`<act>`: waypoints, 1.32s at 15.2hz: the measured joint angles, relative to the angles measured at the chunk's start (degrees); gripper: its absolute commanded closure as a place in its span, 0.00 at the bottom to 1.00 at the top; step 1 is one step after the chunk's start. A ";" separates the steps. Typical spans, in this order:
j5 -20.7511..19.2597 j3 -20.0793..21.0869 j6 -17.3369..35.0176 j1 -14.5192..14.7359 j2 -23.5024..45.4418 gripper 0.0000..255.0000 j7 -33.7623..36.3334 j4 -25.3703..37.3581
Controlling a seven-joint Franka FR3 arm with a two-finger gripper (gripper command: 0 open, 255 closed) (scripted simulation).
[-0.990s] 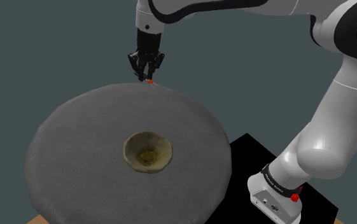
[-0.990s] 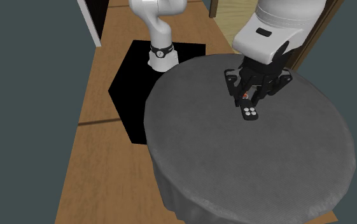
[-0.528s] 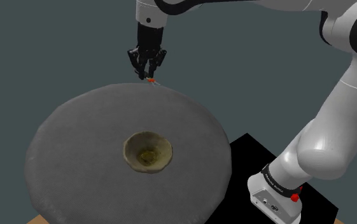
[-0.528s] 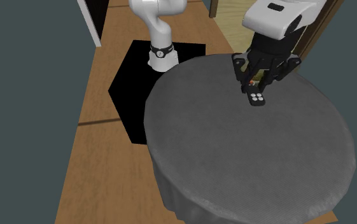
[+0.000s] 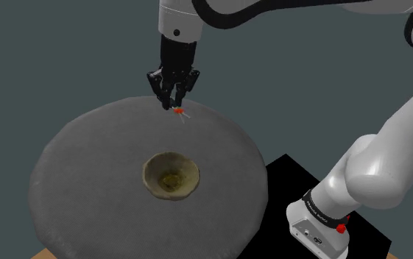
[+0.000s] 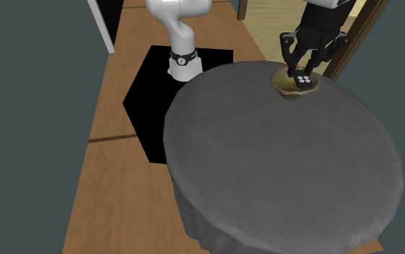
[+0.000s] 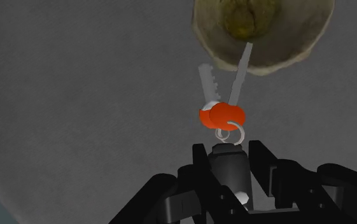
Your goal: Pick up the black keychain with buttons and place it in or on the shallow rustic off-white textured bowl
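My gripper (image 5: 174,101) is shut on the black keychain with buttons (image 6: 303,79) and holds it in the air above the far part of the round grey table (image 5: 87,169). In the wrist view the fingers (image 7: 199,167) clasp the black fob (image 7: 229,167). A ring, two red key heads (image 7: 221,116) and silver keys hang out past the fingertips. The shallow off-white bowl (image 5: 171,176) sits near the table's middle, nearer the stand than the gripper is. In the second exterior view the fob hangs in front of the bowl (image 6: 292,89).
The grey table (image 6: 280,166) drops off all round its edge. The black stand (image 6: 150,101) with the arm's base (image 6: 181,63) stands beside it on a wooden floor (image 6: 107,187). Grey walls enclose the space.
The gripper has risen off the table with the keychain and carried it from the table's far edge toward the bowl.
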 measured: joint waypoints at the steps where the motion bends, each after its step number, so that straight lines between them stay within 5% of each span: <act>1: 0.53 0.58 0.17 0.58 -1.10 1.00 0.99 -1.11; 9: 4.66 4.43 1.75 4.46 -8.44 1.00 7.09 -8.80; 20: 4.20 5.44 9.74 4.89 -6.82 1.00 8.08 -15.36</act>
